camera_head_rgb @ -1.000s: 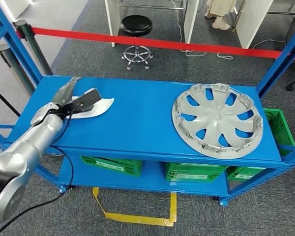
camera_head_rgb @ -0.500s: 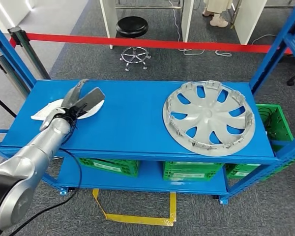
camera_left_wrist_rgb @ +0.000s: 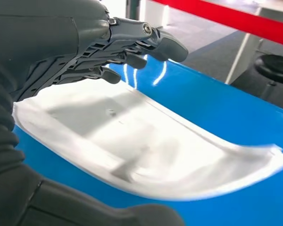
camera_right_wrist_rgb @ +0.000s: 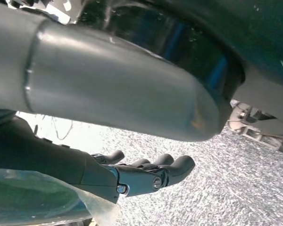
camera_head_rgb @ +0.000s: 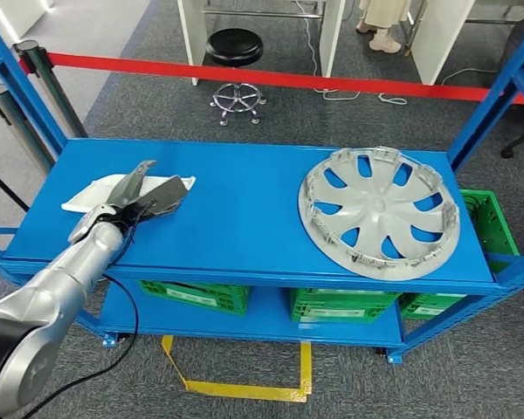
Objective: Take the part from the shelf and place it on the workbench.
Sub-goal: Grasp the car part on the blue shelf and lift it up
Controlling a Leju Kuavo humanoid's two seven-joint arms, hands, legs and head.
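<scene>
reaching over the blue shelf [camera_head_rgb: 246, 209] at the left of the head view, the left hand [camera_head_rgb: 137, 194] hovers spread above the white curved part [camera_head_rgb: 91, 193], grasping nothing. lifting and carrying remain, and no workbench shows. the right hand [camera_right_wrist_rgb: 147, 176] hangs slack and empty. beyond, fingers hide the part's middle; contact is unclear.

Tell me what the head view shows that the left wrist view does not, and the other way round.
Head view alone: the grey wheel cover on the shelf's right side, green crates below. Left wrist view alone: a close look at the dark fingers spread above the white part, with a gap between them. Both: the left hand, the white part and the blue shelf.
</scene>
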